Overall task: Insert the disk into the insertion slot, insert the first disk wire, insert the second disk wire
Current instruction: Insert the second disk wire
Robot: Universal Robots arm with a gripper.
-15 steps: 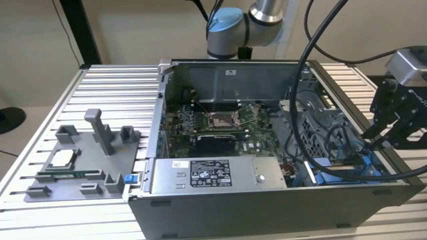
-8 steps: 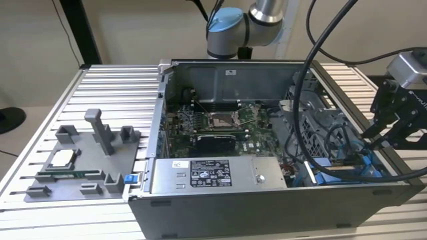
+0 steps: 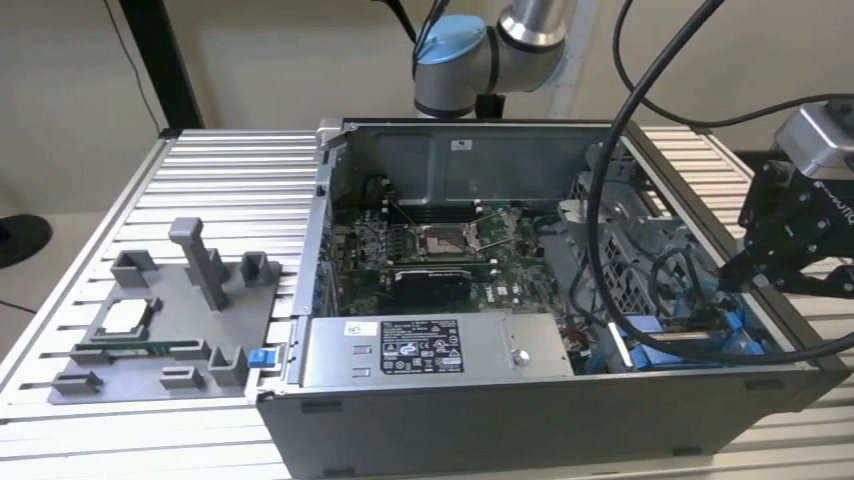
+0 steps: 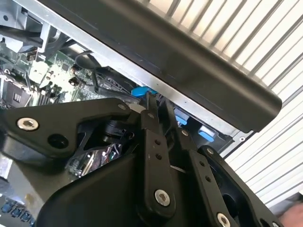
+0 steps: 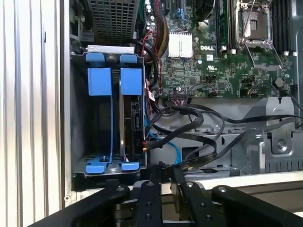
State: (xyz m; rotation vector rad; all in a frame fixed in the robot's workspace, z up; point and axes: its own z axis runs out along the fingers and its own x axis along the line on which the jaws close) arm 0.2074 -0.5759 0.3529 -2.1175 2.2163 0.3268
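Note:
In the first wrist view the insertion slot [image 5: 78, 118] is a grey metal bay with two upright blue carriers. The disk [image 5: 134, 118] stands edge-on in the carrier nearer the motherboard, its blue frame [image 5: 131, 80] seated in the bay. Black disk wires [image 5: 189, 116] and a thin blue one [image 5: 176, 152] loop beside the disk, and one end reaches the disk's edge [image 5: 146, 143]. My gripper [image 5: 166, 171] hangs over the case wall by the bay, fingers close together. I cannot tell whether they hold a wire end. In the exterior view the gripper [image 3: 738, 280] is over the case's right wall, above the bay [image 3: 667, 340].
The open computer case [image 3: 534, 420] lies on a slatted metal table [image 3: 227, 190]. The silver power-supply box [image 3: 427, 350] is beside the bay, the motherboard [image 3: 441, 250] behind it. A grey fixture plate with small parts [image 3: 160, 330] lies at the exterior view's left. Thick black cables [image 3: 641, 90] hang overhead.

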